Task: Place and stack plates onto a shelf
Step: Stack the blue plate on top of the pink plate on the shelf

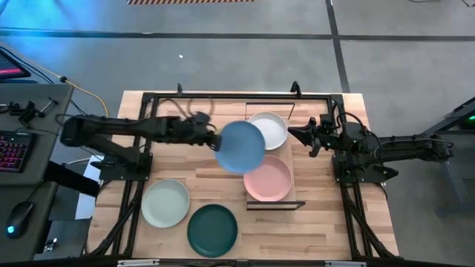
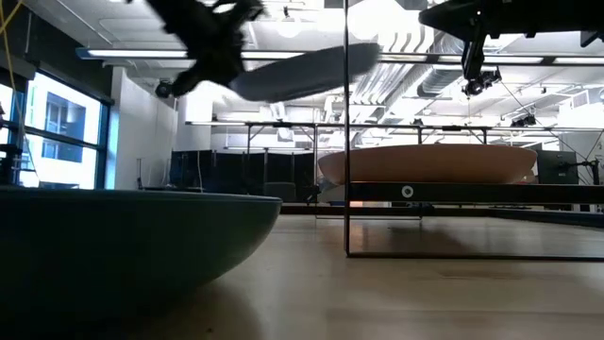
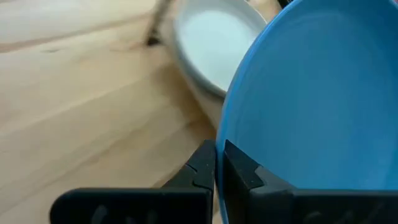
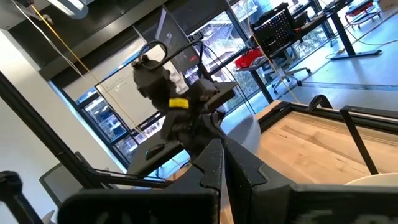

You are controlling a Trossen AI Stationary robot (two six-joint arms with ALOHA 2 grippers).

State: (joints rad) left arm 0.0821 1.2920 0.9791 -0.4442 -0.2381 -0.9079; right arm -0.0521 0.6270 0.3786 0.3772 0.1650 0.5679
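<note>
Here the left gripper [image 1: 210, 136] pinches the blue plate [image 1: 241, 147] by its rim, carrying it above the table beside the shelf [image 1: 291, 192], probably to stack it there, where the white plate [image 1: 269, 130] and pink plate [image 1: 268, 179] already sit, while the right gripper [image 1: 304, 134], fingers together and empty, waits nearby.

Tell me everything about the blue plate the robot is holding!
The blue plate is round, shallow and matte, plain all over. The left gripper pinches its rim between shut fingers and holds it up in the air, tilted, touching nothing else. From above it hangs beside the shelf, partly over the white plate and pink plate.
</note>
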